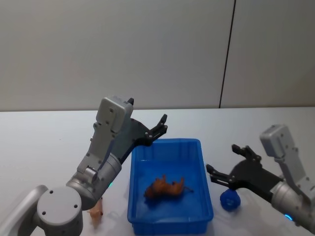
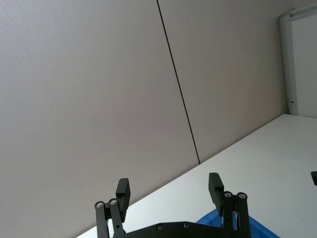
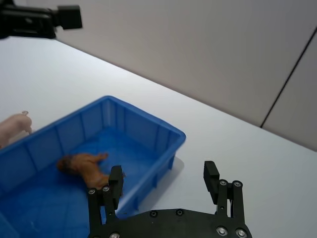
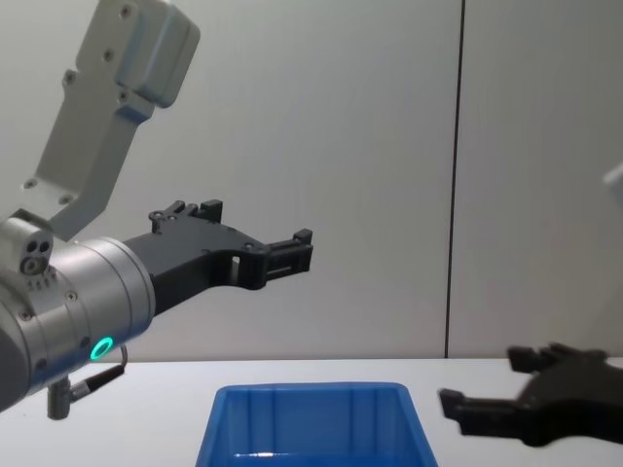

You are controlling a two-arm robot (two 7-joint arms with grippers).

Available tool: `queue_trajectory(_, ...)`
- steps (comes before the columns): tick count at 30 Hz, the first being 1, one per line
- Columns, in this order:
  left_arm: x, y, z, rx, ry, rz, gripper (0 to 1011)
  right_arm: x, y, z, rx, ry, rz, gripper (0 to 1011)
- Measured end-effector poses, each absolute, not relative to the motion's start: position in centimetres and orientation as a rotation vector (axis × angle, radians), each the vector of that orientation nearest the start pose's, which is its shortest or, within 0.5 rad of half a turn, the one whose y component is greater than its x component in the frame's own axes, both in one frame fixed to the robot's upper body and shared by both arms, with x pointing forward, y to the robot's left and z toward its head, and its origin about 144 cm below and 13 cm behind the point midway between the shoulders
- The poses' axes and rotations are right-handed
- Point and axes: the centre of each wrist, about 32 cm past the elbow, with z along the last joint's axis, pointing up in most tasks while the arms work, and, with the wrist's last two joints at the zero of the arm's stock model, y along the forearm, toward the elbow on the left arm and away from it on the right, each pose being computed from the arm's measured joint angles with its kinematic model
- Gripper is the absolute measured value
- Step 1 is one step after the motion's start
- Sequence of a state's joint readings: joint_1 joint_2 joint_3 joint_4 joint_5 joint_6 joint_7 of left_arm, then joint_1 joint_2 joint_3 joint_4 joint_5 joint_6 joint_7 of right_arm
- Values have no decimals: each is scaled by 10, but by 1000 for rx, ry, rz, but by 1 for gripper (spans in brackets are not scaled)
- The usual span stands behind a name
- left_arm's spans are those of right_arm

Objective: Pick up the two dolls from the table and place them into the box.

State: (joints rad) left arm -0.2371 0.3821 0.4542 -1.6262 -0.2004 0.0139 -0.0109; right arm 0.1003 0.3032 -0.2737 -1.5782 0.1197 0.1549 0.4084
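Observation:
The blue box [image 1: 167,216] stands on the white table [image 1: 44,142] in front of me. An orange-brown doll [image 1: 165,188] lies on its side inside the box [image 3: 171,134], also seen in the right wrist view as the doll [image 3: 85,166]. A pale peach-pink doll [image 1: 96,212] rests on the table left of the box, beside my left arm's base. My left gripper [image 1: 160,127] hangs open and empty above the box's far left corner. My right gripper [image 1: 224,158] is open and empty, just right of the box.
A small rounded blue object [image 1: 230,199] sits on the table right of the box, below my right gripper. A grey wall with a dark vertical seam [image 1: 226,54] backs the table. Bare tabletop stretches behind the box and to the far left.

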Motion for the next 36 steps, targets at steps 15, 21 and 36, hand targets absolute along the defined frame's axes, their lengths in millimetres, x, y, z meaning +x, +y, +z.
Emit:
queue_trajectory(15,492,198,1204,61,-267,1124,1003,463,-255,1147,-351,56,-957,1001)
queue_trajectory(21,492,198,1204,61,-268,1124,1003,462,-257,1139,-387,77,-958,1001)
queue_trajectory(36,492,198,1204,61,-268,1124,1003,470,-250,1124,-420,128,-960,1001)
